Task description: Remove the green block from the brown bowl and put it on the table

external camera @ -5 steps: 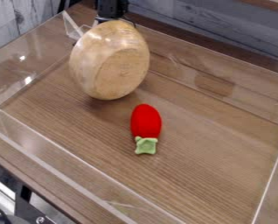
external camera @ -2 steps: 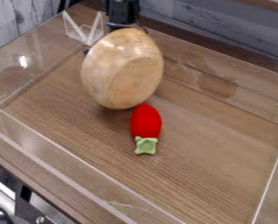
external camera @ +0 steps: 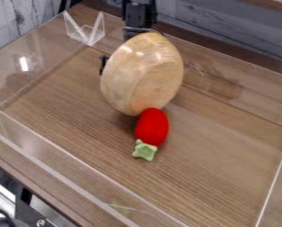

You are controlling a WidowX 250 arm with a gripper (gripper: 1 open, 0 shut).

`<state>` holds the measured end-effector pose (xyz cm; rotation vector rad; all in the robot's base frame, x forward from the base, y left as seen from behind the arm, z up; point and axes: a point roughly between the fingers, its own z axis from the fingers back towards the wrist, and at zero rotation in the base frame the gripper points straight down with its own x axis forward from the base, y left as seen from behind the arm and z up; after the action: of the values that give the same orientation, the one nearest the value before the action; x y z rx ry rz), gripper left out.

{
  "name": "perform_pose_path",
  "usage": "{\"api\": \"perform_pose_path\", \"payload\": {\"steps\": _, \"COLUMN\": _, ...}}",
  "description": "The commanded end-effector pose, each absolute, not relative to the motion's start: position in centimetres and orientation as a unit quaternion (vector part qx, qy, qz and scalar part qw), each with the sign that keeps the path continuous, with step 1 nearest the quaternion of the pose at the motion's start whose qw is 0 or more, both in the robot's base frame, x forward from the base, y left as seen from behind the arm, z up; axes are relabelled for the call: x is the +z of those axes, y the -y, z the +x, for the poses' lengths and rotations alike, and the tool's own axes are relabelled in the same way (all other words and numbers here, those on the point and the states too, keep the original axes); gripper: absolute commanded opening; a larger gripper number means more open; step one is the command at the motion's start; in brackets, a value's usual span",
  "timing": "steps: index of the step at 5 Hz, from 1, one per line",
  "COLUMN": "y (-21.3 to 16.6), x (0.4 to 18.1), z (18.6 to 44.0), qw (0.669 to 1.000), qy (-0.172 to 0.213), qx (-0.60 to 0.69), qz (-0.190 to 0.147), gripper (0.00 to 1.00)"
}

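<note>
You saw the brown bowl (external camera: 143, 74) tipped up on its edge on the table (external camera: 226, 151), its rounded wooden underside turned toward the camera and its opening facing away. The green block was not visible; it may have been hidden inside or behind the bowl, but the view did not settle this. The bowl's lower edge touched the red toy (external camera: 152, 126), which lay just in front of it with its small green leafy top (external camera: 144, 152) pointing toward the camera. The gripper (external camera: 138, 12) stood behind the bowl's top rim, dark and cut off by the upper edge of the frame. You could not tell whether its jaws were spread or pressed together. Low clear acrylic walls (external camera: 43, 62) bordered the tabletop.
</note>
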<state>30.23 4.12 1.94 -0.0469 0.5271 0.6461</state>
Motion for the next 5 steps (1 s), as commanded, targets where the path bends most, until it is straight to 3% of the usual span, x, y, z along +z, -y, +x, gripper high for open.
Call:
{"api": "perform_pose_path", "payload": {"steps": 1, "y": -1.4, "x": 1.5, "z": 30.8, "qw": 0.914, "qy": -0.268, "qx": 0.304, "qz": -0.02, "gripper": 1.0}}
{"api": "perform_pose_path", "payload": {"steps": 3, "y": -1.5, "x": 1.5, "z": 29.7, "qw": 0.891, "qy": -0.28, "qx": 0.357, "qz": -0.026, "gripper": 1.0}}
{"api": "perform_pose_path", "payload": {"steps": 4, "y": -2.4, "x": 1.4, "z": 29.4, "qw": 0.892, "qy": -0.284, "qx": 0.351, "qz": -0.015, "gripper": 0.0}}
{"api": "perform_pose_path", "payload": {"steps": 5, "y": -3.1, "x": 1.7, "z": 29.1, "qw": 0.895, "qy": -0.286, "qx": 0.343, "qz": -0.01, "gripper": 0.0}}
